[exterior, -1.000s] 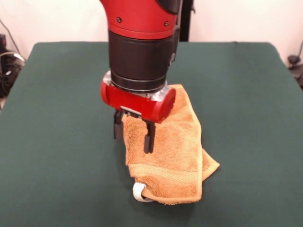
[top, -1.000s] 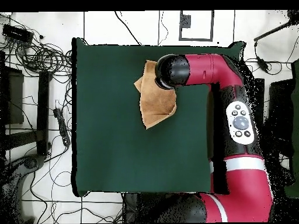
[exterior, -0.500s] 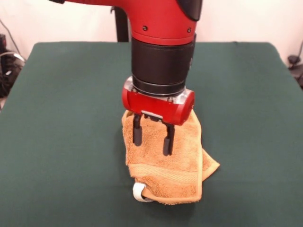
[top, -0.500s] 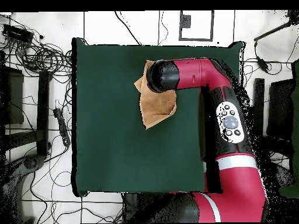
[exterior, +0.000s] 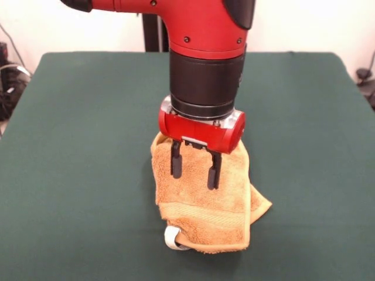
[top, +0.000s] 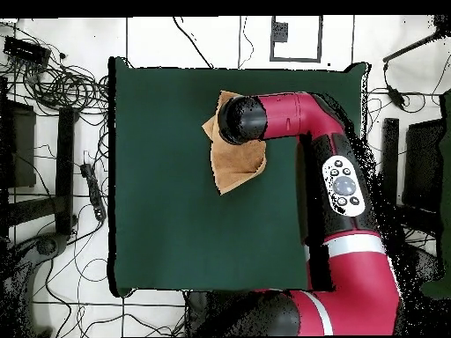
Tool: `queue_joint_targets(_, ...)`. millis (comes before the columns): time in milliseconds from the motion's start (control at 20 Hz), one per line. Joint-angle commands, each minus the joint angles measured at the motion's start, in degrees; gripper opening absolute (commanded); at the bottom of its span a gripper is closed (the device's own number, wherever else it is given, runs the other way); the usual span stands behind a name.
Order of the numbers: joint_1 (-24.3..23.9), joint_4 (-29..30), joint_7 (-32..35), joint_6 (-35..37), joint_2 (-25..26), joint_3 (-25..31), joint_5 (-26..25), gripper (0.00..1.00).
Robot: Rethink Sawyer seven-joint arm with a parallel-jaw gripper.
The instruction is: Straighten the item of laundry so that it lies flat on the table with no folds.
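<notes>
The item of laundry [exterior: 205, 213] is an orange-tan terry towel lying folded over itself on the green table [exterior: 76, 146], with a woven band near its front hem and a white tag loop [exterior: 171, 239] at its front left corner. A second layer pokes out at its right side. My gripper [exterior: 194, 171] hangs open just above the towel's middle, its two black fingers [exterior: 176, 161] spread with nothing between them. From above, the arm's wrist covers the gripper and the towel [top: 233, 167] shows beside and below it.
The red and black arm [top: 339, 185] stretches across the table's right part in the overhead view. Cables [top: 53, 84] and equipment lie on the floor beyond the table's left edge. Green cloth [top: 176, 220] surrounds the towel on all sides.
The gripper has shifted to the right in the front view, from the towel's left edge to over its middle, and its fingers are still at an angle to the camera. The towel has not moved.
</notes>
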Motion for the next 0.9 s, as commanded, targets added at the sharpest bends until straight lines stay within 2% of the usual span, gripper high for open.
queue_joint_targets(50,2.53,9.11,-4.60,1.52,-1.40,1.28,1.40,1.00)
queue_joint_targets(500,3.08,12.45,-0.69,0.17,-3.51,0.81,2.93,1.00)
queue_joint_targets(900,4.22,15.05,-0.54,-2.37,-4.96,0.09,1.32,1.00)
